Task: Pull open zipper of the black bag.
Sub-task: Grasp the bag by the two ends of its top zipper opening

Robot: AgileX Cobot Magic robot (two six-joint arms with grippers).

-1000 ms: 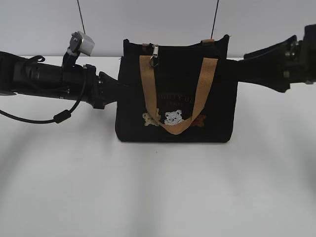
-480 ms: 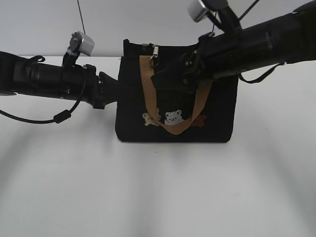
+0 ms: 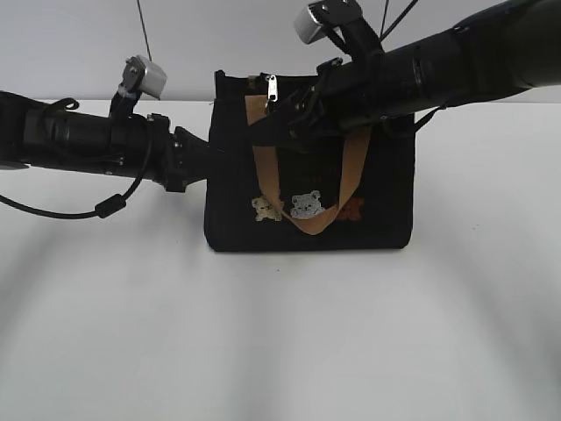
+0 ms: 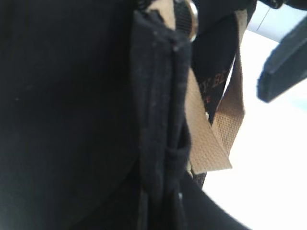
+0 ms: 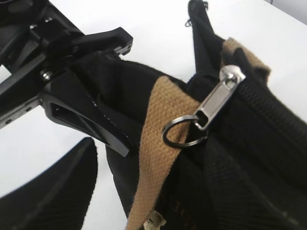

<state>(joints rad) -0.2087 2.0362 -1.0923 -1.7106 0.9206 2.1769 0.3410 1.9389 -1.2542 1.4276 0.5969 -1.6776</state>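
The black bag (image 3: 377, 202) stands upright on the white table, its tan strap (image 3: 346, 180) hanging down the front. The zipper (image 5: 268, 108) runs along the top, shut as far as it shows. Its silver pull tab (image 5: 218, 103) and ring (image 5: 184, 132) lie at the left end over the strap (image 5: 158, 153). My left gripper (image 3: 209, 160) is shut on the bag's left side seam (image 4: 158, 120). My right gripper (image 3: 285, 123) reaches across the bag's front, open, just below the pull tab (image 3: 271, 89). Both of its fingers (image 5: 57, 187) show, holding nothing.
The left arm (image 3: 79, 140) lies level from the left edge and the right arm (image 3: 456, 66) slants down from the upper right. Two thin cables (image 3: 140, 26) hang before the grey wall. The table (image 3: 280, 333) stretches in front of the bag.
My right arm has swung in from the right edge across the bag's front, up to the zipper pull. The bag's top has shifted slightly. The left arm has stayed put.
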